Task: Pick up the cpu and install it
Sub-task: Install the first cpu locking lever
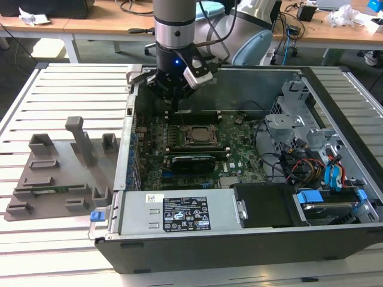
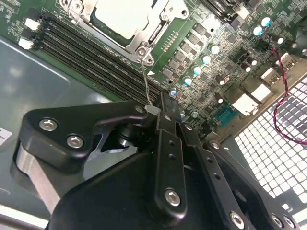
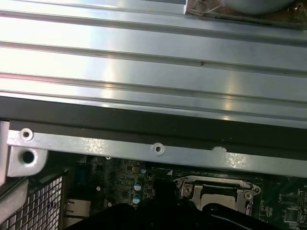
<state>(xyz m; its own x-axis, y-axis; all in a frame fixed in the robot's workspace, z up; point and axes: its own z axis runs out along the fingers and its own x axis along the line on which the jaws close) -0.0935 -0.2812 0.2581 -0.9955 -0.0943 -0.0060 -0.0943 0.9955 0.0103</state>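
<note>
- Black gripper [image 2: 165, 103] linkage sits closest to your lens in the second wrist view, and it hides much of the motherboard [image 2: 230, 52] beneath it.
- Your gripper's fingers [image 2: 168, 108] look pressed together there with no chip between them; a thin metal lever [image 2: 145, 86] from the socket runs up to the tips, but you cannot tell whether it is touched or merely behind.
- You have one cpu [image 2: 125, 17] in sight, lying flat inside the metal-framed socket [image 2: 144, 43] on the motherboard; its pale top is cut off by the frame edge in the second wrist view.
- From the exterior view, your gripper [image 1: 175, 98] hangs over the open computer case [image 1: 251, 239], just beyond the socket [image 1: 197, 134], toward the case's far wall.
- Four dark memory slots [image 2: 96, 52] run beside the socket.
- One grey fixture tray [image 1: 57, 173] lies on the slatted bench [image 1: 36, 251], off the case's side at the exterior view's left.
</note>
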